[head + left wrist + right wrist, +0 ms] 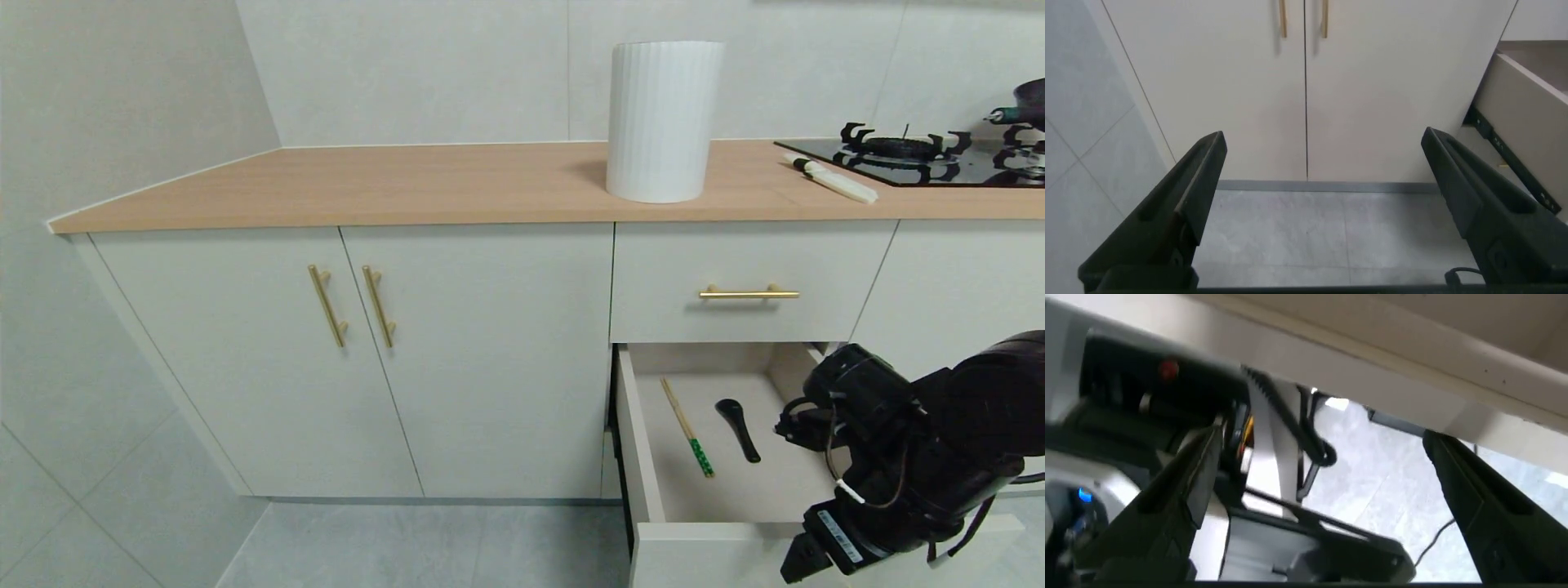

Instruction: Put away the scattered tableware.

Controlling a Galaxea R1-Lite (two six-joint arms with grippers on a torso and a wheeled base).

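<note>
Two pieces of tableware lie in the open lower drawer point(638, 441) in the head view: a pair of chopsticks point(687, 429) with green ends, and just beside it, not touching, a black spoon point(739, 429). Both lie lengthwise on the drawer floor. Above it sits a closed drawer point(735, 282) with a brass handle, and to the left are two cabinet doors point(351, 359). The wooden countertop point(408, 184) carries a white ribbed canister point(661, 122), upright, and a white-handled knife point(829, 180) lying beside the gas hob point(906, 151). The right arm point(898, 457) hangs over the drawer's near right corner. The left wrist view supplies finger detail: the left gripper point(1323, 139) has its fingers spread wide with nothing between them, and faces the cabinet doors above the tiled floor point(1315, 229), with the drawer's side at the frame edge. The right wrist view gives the same detail for the right gripper point(1323, 441): fingers spread wide, holding nothing, under a pale panel edge point(1413, 367).
</note>
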